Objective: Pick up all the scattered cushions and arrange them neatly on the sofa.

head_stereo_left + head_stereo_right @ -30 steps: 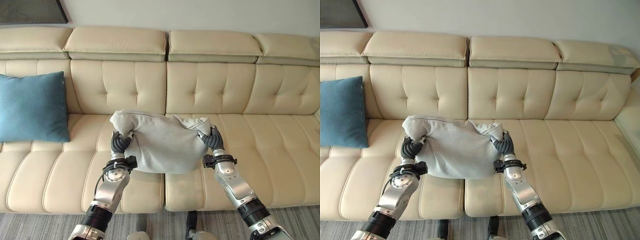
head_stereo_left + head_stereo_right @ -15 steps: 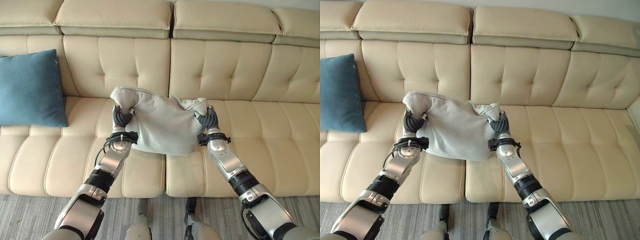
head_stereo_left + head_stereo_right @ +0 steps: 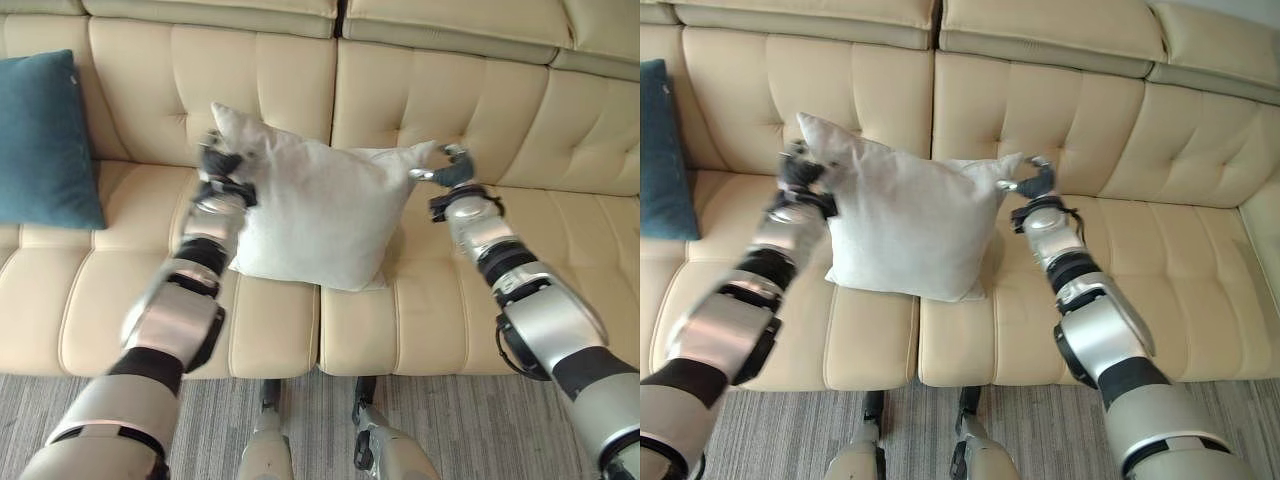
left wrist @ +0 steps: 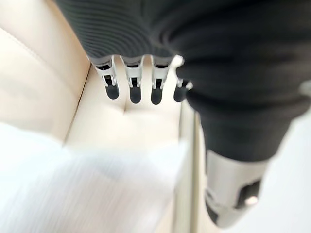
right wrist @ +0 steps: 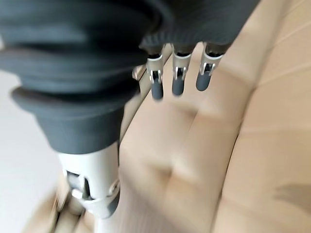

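Standing: the grey cushion (image 3: 320,222) is seen upright against the sofa (image 3: 560,250) backrest, its lower edge on the seat, across the seam between two seat sections.
Risk: the cushion could be tipped forward onto the seat (it leans only on the backrest) if a corner were dragged along by a finger when the arms are drawn away.
Second risk: a lopsided result may be left, since one upper corner stands higher than the other.
Left robot hand (image 3: 218,163): seen at the upper left corner of the cushion, touching or just beside it; in its wrist view the fingers (image 4: 131,82) are straight and nothing is grasped.
Right robot hand (image 3: 1035,181): placed just beside the upper right corner, fingers (image 5: 177,77) extended, released.
Blue cushion (image 3: 42,140): already propped at the sofa's left end, well apart from the grey one.
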You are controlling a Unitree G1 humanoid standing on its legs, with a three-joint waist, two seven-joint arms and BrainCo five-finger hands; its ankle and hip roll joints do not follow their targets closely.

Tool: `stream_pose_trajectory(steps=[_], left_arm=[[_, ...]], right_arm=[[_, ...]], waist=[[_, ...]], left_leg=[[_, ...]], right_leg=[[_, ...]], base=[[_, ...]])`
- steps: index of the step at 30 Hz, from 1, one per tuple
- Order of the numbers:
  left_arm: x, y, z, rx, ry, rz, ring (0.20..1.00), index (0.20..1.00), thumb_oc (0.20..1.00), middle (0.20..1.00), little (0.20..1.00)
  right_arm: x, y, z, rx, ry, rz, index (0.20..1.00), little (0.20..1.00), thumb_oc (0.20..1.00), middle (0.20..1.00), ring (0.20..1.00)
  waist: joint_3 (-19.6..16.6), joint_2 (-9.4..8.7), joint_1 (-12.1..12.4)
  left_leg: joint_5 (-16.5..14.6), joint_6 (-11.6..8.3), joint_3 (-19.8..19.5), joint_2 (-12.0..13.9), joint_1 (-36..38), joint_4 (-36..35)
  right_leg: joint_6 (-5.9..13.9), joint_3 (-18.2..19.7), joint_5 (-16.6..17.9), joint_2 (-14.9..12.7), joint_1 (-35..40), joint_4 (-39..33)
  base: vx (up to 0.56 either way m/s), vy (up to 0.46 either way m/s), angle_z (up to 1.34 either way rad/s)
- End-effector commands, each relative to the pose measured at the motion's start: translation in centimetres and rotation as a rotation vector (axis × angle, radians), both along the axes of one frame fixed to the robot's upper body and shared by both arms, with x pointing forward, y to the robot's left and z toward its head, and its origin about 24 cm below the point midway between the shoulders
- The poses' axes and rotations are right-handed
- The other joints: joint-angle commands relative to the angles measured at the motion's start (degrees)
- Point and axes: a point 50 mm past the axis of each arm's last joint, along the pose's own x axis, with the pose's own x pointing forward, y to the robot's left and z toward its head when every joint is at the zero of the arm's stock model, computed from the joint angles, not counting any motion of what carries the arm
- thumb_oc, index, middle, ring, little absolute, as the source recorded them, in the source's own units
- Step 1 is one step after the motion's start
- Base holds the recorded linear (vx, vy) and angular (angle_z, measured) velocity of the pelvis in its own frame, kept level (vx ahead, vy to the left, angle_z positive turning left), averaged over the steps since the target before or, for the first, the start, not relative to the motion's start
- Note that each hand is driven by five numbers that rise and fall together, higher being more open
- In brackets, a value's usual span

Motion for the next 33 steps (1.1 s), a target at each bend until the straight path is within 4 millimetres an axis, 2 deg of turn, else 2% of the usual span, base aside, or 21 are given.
stream_pose_trajectory(steps=[1, 3, 4, 5, 6, 7, 8, 9, 10, 11, 12, 14, 18, 21, 27, 28, 30, 33], left_arm=[[-0.1, -1.4, -1.1, -0.071, -0.072, -0.05, 1.0, 1.0, 1.0, 1.0, 1.0], [-0.9, -0.5, -2.5, -0.143, -0.082, -0.031, 1.0, 1.0, 1.0, 1.0, 1.0], [-2.4, 0.7, -4.8, -0.176, -0.076, -0.023, 1.0, 1.0, 1.0, 1.0, 1.0], [-4.9, 1.9, -8.1, -0.129, -0.026, -0.031, 1.0, 1.0, 1.0, 1.0, 1.0], [-6.8, 2.9, -10.0, -0.053, 0.024, -0.041, 1.0, 1.0, 1.0, 1.0, 1.0], [-8.0, 3.0, -11.2, 0.002, 0.067, -0.067, 1.0, 1.0, 1.0, 1.0, 1.0], [-11.7, 4.1, -14.4, 0.094, 0.178, -0.08, 1.0, 1.0, 1.0, 1.0, 1.0], [-14.3, 4.6, -16.9, 0.14, 0.288, -0.08, 1.0, 1.0, 1.0, 1.0, 1.0], [-16.0, 4.7, -18.9, 0.152, 0.371, -0.078, 1.0, 1.0, 1.0, 1.0, 1.0], [-17.0, 4.5, -19.9, 0.171, 0.421, -0.095, 1.0, 1.0, 1.0, 1.0, 1.0], [-17.0, 4.5, -20.0, 0.172, 0.423, -0.095, 1.0, 1.0, 1.0, 1.0, 1.0], [-19.3, 3.2, -22.8, 0.144, 0.525, -0.142, 1.0, 1.0, 1.0, 1.0, 1.0], [-20.0, 1.9, -24.0, 0.139, 0.564, -0.19, 1.0, 1.0, 1.0, 1.0, 1.0], [-20.5, -0.2, -25.4, 0.155, 0.623, -0.298, 1.0, 1.0, 1.0, 1.0, 1.0], [-20.4, -1.0, -25.1, 0.187, 0.612, -0.348, 1.0, 1.0, 1.0, 1.0, 1.0], [-20.1, -1.1, -25.2, 0.192, 0.618, -0.345, 1.0, 1.0, 1.0, 1.0, 1.0], [-19.6, -1.1, -24.9, 0.204, 0.608, -0.338, 1.0, 1.0, 1.0, 1.0, 1.0], [-19.2, -1.0, -24.8, 0.211, 0.607, -0.345, 1.0, 1.0, 1.0, 1.0, 1.0]], right_arm=[[-0.8, 0.7, -2.2, 0.188, -0.05, -0.032, 1.0, 1.0, 1.0, 1.0, 1.0], [-1.5, -0.4, -3.2, 0.331, -0.093, -0.07, 1.0, 1.0, 1.0, 1.0, 1.0], [-3.2, -1.9, -5.5, 0.45, -0.123, -0.104, 1.0, 1.0, 1.0, 1.0, 1.0], [-6.1, -3.6, -9.2, 0.507, -0.12, -0.151, 1.0, 1.0, 1.0, 1.0, 1.0], [-8.1, -5.1, -10.9, 0.491, -0.107, -0.176, 1.0, 1.0, 1.0, 1.0, 1.0], [-9.4, -5.4, -12.2, 0.475, -0.079, -0.176, 1.0, 1.0, 1.0, 1.0, 1.0], [-12.5, -6.9, -14.5, 0.404, -0.014, -0.184, 1.0, 1.0, 1.0, 1.0, 1.0], [-14.7, -7.3, -16.4, 0.373, 0.054, -0.182, 1.0, 1.0, 1.0, 1.0, 1.0], [-16.0, -7.4, -17.7, 0.366, 0.104, -0.176, 1.0, 1.0, 1.0, 1.0, 1.0], [-16.8, -7.3, -18.7, 0.361, 0.144, -0.164, 1.0, 1.0, 1.0, 1.0, 1.0], [-16.9, -7.3, -18.7, 0.36, 0.146, -0.164, 1.0, 1.0, 1.0, 1.0, 1.0], [-18.5, -6.5, -20.9, 0.333, 0.264, -0.098, 1.0, 1.0, 1.0, 1.0, 1.0], [-19.5, -5.7, -22.3, 0.342, 0.33, -0.062, 1.0, 1.0, 1.0, 1.0, 1.0], [-20.0, -4.7, -23.1, 0.34, 0.374, -0.005, 1.0, 1.0, 1.0, 1.0, 1.0], [-20.0, -5.0, -22.8, 0.272, 0.384, 0.016, 1.0, 1.0, 1.0, 1.0, 1.0], [-20.0, -4.9, -22.9, 0.244, 0.399, 0.022, 1.0, 1.0, 1.0, 1.0, 1.0], [-19.8, -4.6, -22.9, 0.236, 0.399, 0.024, 1.0, 1.0, 1.0, 1.0, 1.0], [-20.1, -4.6, -23.4, 0.243, 0.415, 0.019, 1.0, 1.0, 1.0, 1.0, 1.0]], waist=[[-1.69, 1.49, 1.49], [-2.31, 1.61, 1.35], [-3.31, 1.76, 1.14], [-4.61, 2.03, 0.95], [-5.01, 2.21, 0.77], [-5.56, 2.4, 0.69], [-6.0, 2.58, 0.7], [-6.47, 2.64, 0.58], [-6.38, 2.57, 0.53], [-6.31, 2.56, 0.48], [-6.35, 2.57, 0.48], [-6.77, 2.44, 0.39], [-6.81, 2.21, 0.47], [-6.59, 1.8, 0.56], [-5.17, 1.53, 0.24], [-3.95, 1.55, -0.15], [-2.5, 1.99, -0.32], [-1.83, 3.04, -0.24]], left_leg=[[-7.57, -1.06, 0.36, -1.68, 4.22, -0.44], [-7.69, -0.91, 0.42, -1.82, 4.66, -0.44], [-8.18, -0.84, 0.55, -1.93, 5.74, -0.44], [-8.87, -0.7, 0.69, -2.03, 7.33, -0.44], [-9.16, -0.57, 0.89, -2.12, 8.24, -0.44], [-9.32, -0.5, 0.91, -2.11, 8.87, -0.44], [-9.65, -0.24, 1.09, -2.23, 10.01, -0.44], [-9.91, -0.09, 1.16, -2.24, 10.87, -0.44], [-9.93, 0.0, 1.19, -2.2, 11.28, -0.44], [-9.96, 0.08, 1.17, -2.19, 11.58, -0.44], [-9.98, 0.08, 1.19, -2.19, 11.66, -0.44], [-9.91, 0.26, 1.38, -2.18, 12.17, -0.44], [-9.79, 0.35, 1.29, -2.31, 12.41, -0.44], [-10.03, 0.91, 0.92, -3.07, 12.67, -0.44], [-10.32, 1.74, 1.11, -3.71, 13.01, -0.44], [-10.2, 2.03, 1.78, -3.78, 12.91, -0.44], [-9.69, 2.35, 2.8, -3.23, 12.48, -0.44], [-8.65, 2.82, 3.87, -2.53, 11.43, -0.44]], right_leg=[[6.69, 1.94, -8.6, -2.7, 5.99, -0.22], [6.61, 1.94, -8.62, -2.84, 6.42, -0.22], [6.57, 1.9, -8.93, -2.86, 7.37, -0.22], [6.65, 1.88, -9.27, -3.07, 8.86, -0.22], [6.72, 1.87, -9.29, -3.21, 9.64, -0.22], [6.78, 1.92, -9.3, -3.31, 10.13, -0.22], [6.85, 2.15, -9.32, -3.37, 11.09, -0.22], [6.9, 2.19, -9.45, -3.34, 11.75, -0.22], [6.93, 2.32, -9.41, -3.36, 12.14, -0.22], [6.93, 2.47, -9.35, -3.34, 12.38, -0.22], [6.93, 2.49, -9.36, -3.34, 12.45, -0.22], [6.92, 2.55, -9.28, -3.34, 12.98, -0.22], [6.97, 2.45, -9.17, -3.47, 13.37, -0.22], [7.2, 2.27, -8.67, -4.05, 13.87, -0.22], [7.54, 2.79, -8.16, -4.71, 12.92, 1.63], [7.97, 3.35, -7.44, -4.9, 10.96, 3.92], [8.08, 3.71, -8.08, -4.63, 8.98, 7.2], [6.84, 4.53, -11.74, -3.87, 9.07, 13.25]], base=[[0.06, 0.032, 0.05], [0.05, 0.035, 0.13], [0.11, 0.046, 0.08], [0.14, 0.048, 0.01], [0.11, 0.041, -0.14], [0.06, 0.045, -0.29], [0.03, 0.036, -0.36], [-0.02, 0.032, -0.33], [-0.06, 0.008, -0.17], [-0.06, 0.003, -0.12], [-0.06, 0.012, -0.04], [-0.08, 0.03, -0.04], [-0.07, 0.031, -0.02], [-0.08, 0.07, 0.04], [-0.09, 0.056, -0.13], [-0.26, 0.023, -0.1], [-0.24, 0.013, 0.18], [-0.16, 0.006, -0.52]])
